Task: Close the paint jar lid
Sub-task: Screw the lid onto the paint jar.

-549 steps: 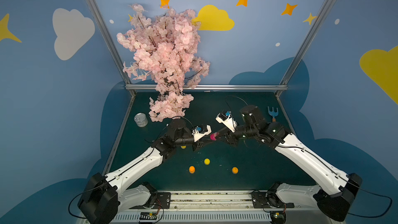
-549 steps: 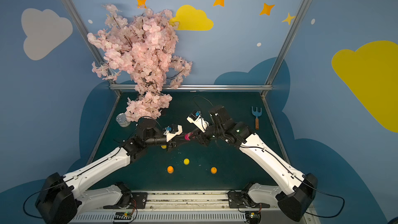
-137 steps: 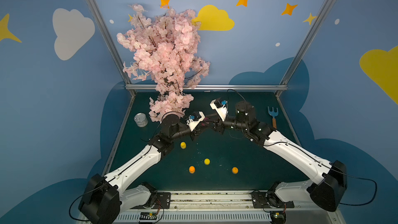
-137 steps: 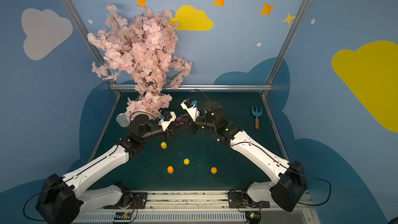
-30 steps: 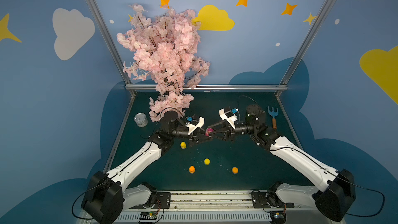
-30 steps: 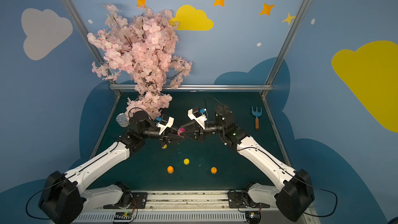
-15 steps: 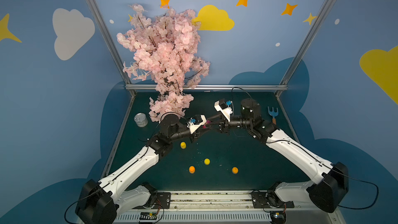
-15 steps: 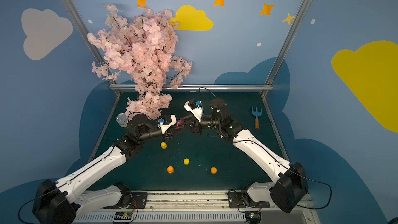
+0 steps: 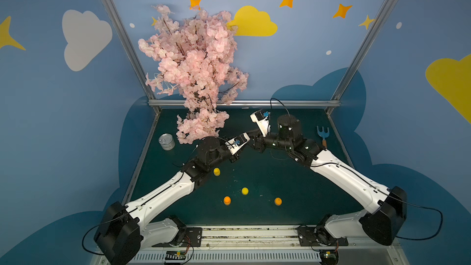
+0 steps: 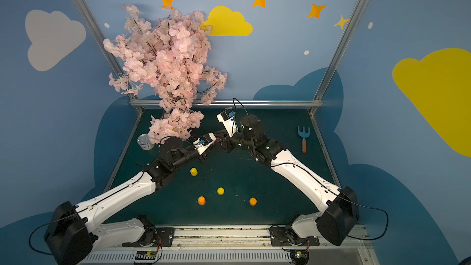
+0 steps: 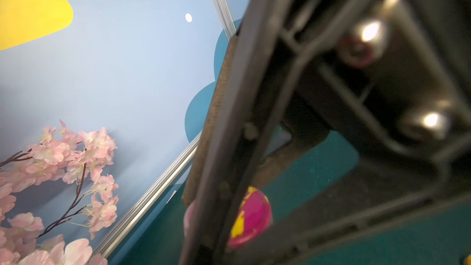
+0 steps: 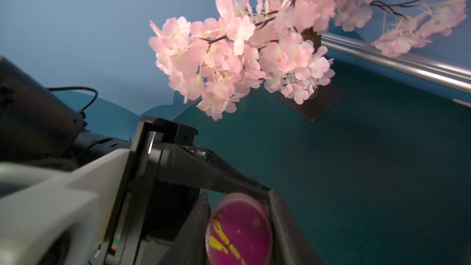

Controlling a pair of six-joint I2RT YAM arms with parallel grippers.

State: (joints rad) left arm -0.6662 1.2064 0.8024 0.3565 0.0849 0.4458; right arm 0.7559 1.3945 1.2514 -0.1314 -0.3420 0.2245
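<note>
The paint jar (image 12: 239, 230) is small and magenta with yellow smears. It is held off the table between my two grippers, which meet tip to tip at mid-back in both top views. My right gripper (image 12: 240, 225) is shut on the jar's round lid end, with a finger (image 12: 283, 225) on either side. My left gripper (image 11: 229, 228) is shut on the jar (image 11: 254, 215) from the opposite side, and a dark finger hides part of it. In a top view only a magenta speck of the jar (image 10: 218, 139) shows between the left gripper (image 10: 215, 140) and the right gripper (image 10: 224, 138).
A pink blossom tree (image 9: 193, 72) stands at the back left and is to the left of the grippers. A tin can (image 9: 167, 141) sits at the left edge and a blue garden fork (image 9: 323, 135) at the right. Several small yellow and orange pots (image 9: 245, 190) dot the green table (image 9: 280, 174) in front.
Both grippers have moved together toward the back of the table with the jar between them. The right wrist has turned, and the jar is more hidden from above.
</note>
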